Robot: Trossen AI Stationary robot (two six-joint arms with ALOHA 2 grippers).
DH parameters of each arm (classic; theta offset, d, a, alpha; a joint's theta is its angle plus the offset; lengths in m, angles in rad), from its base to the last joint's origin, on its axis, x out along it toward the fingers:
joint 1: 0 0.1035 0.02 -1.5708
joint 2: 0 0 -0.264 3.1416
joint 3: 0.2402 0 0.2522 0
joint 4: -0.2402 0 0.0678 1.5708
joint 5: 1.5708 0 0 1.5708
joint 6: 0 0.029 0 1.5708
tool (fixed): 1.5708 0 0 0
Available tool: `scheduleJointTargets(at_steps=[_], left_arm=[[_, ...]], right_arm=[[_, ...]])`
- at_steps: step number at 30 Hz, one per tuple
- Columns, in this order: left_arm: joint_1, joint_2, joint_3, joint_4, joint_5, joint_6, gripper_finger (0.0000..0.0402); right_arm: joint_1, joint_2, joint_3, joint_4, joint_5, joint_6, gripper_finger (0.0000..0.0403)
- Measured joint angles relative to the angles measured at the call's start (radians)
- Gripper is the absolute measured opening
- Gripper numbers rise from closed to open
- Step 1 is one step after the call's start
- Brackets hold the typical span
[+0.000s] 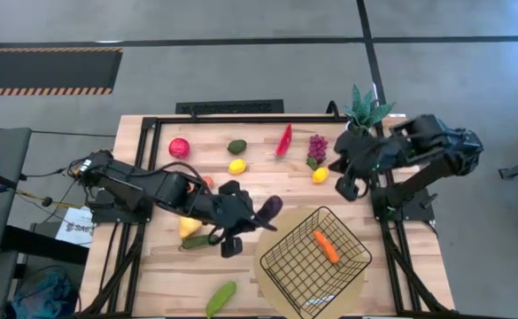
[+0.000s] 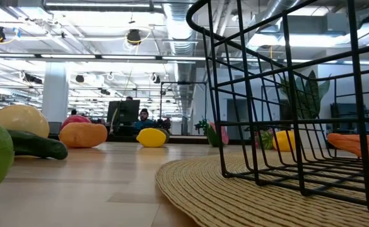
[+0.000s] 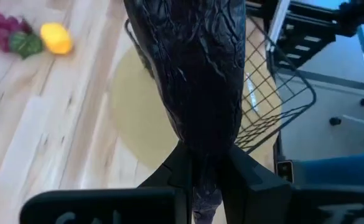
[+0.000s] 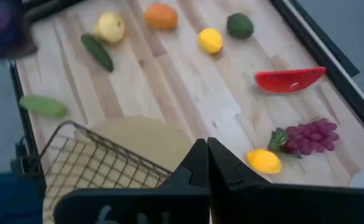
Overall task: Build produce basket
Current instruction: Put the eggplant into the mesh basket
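My left jaws (image 1: 257, 215) clamp the aubergine (image 1: 270, 207) above the table (image 1: 152, 275), just beside the basket (image 1: 347, 270), which sits on the round mat (image 1: 272, 288) with a carrot (image 1: 327, 246) inside. My right jaws (image 1: 345, 188) hang pinched together, empty, near a lemon (image 1: 320, 175).

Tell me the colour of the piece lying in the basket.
Orange: the carrot in the basket, clearest in the high view.

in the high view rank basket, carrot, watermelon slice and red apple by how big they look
1. basket, by far the largest
2. watermelon slice and carrot, similar length, too close to rank
3. red apple, smallest
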Motion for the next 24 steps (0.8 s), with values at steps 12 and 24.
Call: scheduleJointTargets(at_steps=[12,24], left_arm=[[0.061,-0.014,0.0,0.03,-0.132,0.08,0.0022],[0.04,-0.223,0.0,-0.015,-0.24,0.104,0.0022]], right_arm=[[-0.017,0.065,-0.003,0.271,-0.031,-0.207,0.0015],[0.029,0.151,-0.003,0.692,-0.124,-0.444,0.0021]])
